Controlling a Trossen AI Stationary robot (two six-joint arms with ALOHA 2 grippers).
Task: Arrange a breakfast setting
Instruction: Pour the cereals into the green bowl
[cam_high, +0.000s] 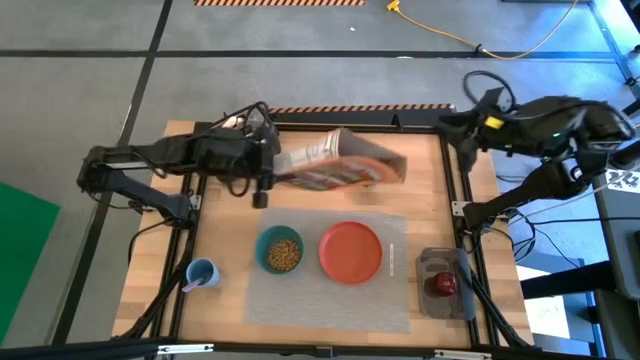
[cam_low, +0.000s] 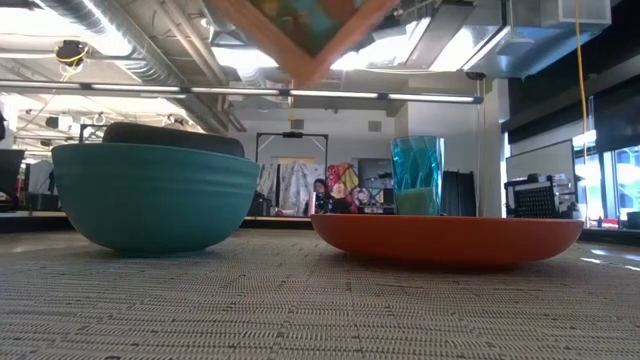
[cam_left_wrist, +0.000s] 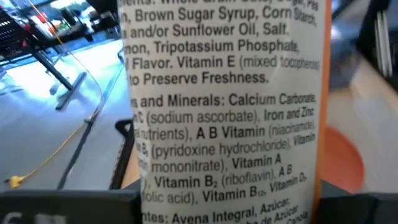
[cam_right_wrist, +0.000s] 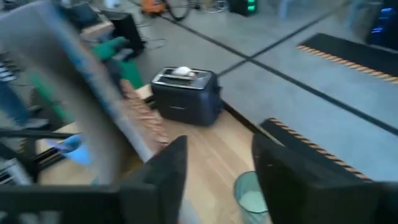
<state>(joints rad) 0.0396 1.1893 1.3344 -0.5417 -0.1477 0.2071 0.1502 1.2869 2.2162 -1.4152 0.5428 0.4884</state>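
Breakfast things sit on the grey placemat (cam_high: 330, 268) in your high view: the teal bowl (cam_high: 281, 250) holds brown cereal, the orange-red plate (cam_high: 351, 251) lies just beside it, and a slim pale utensil (cam_high: 393, 260) lies near the plate's other side. Off the mat, the red apple (cam_high: 443, 285) rests in a grey tray (cam_high: 443, 283) by the table's edge, and a blue cup (cam_high: 203, 272) stands at the opposite edge. Your left gripper (cam_high: 266, 160) hangs above the table's back half, clamped on the cereal box (cam_high: 345, 163), which lies tilted in the air; your right gripper (cam_high: 466, 128) sits at the back right corner. In the low view you see the bowl (cam_low: 155, 196) and plate (cam_low: 447, 238) side by side on the mat, the green glass (cam_low: 417, 176) behind the plate, and the box's corner (cam_low: 305, 35) overhead. The left wrist view is filled by the box's (cam_left_wrist: 224, 112) ingredient panel. In the right wrist view the fingers (cam_right_wrist: 165, 180) stand apart with nothing between them, the glass (cam_right_wrist: 250, 196) below and the toaster (cam_right_wrist: 186, 94) farther off.
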